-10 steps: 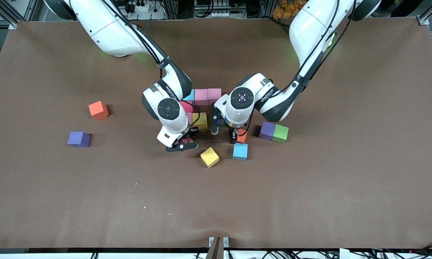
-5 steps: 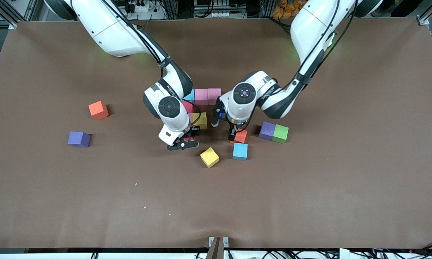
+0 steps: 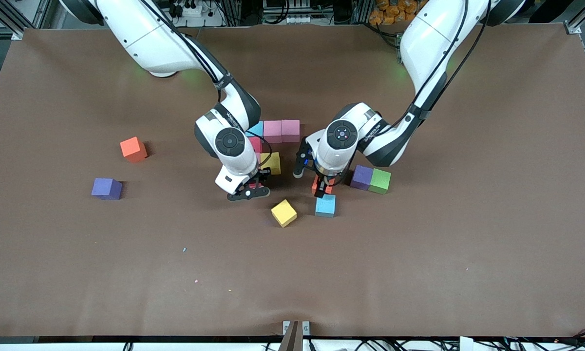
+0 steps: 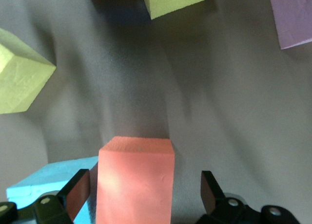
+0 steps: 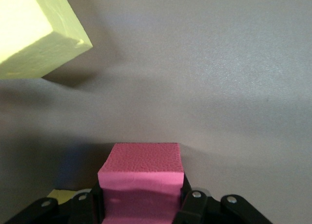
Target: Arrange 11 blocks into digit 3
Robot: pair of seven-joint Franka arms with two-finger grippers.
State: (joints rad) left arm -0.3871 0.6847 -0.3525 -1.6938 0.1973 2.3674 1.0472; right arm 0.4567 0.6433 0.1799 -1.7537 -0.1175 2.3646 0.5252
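The right gripper (image 5: 141, 204) has its jaws pinching a deep pink matte foam cube (image 5: 141, 177) and holds it over the brown worktop (image 3: 419, 253), beside the started figure and over the spot just nearer the camera than the figure's yellow cube (image 3: 272, 163). The left gripper (image 4: 141, 197) has its jaws spread on either side of an orange-red foam cube (image 4: 135, 180) that sits on the worktop, just beside the light blue cube (image 3: 325, 205).

It looks as if each arm is fetching a piece. The right arm's next move calls for setting its cube down square against the built cluster; the left arm needs to close on its cube without nudging the blue neighbour.

Counting what I can see from the front: two pale pink cubes (image 3: 281, 130) side by side in the row nearest the robots, a light blue one (image 3: 257, 129) and a darker pink one (image 3: 255, 144) half hidden under the right arm; one loose yellow cube (image 3: 284, 213); two purple cubes (image 3: 106, 188), one of them touching the single green cube (image 3: 380, 181); and a lone orange cube (image 3: 133, 149) toward the right arm's end.
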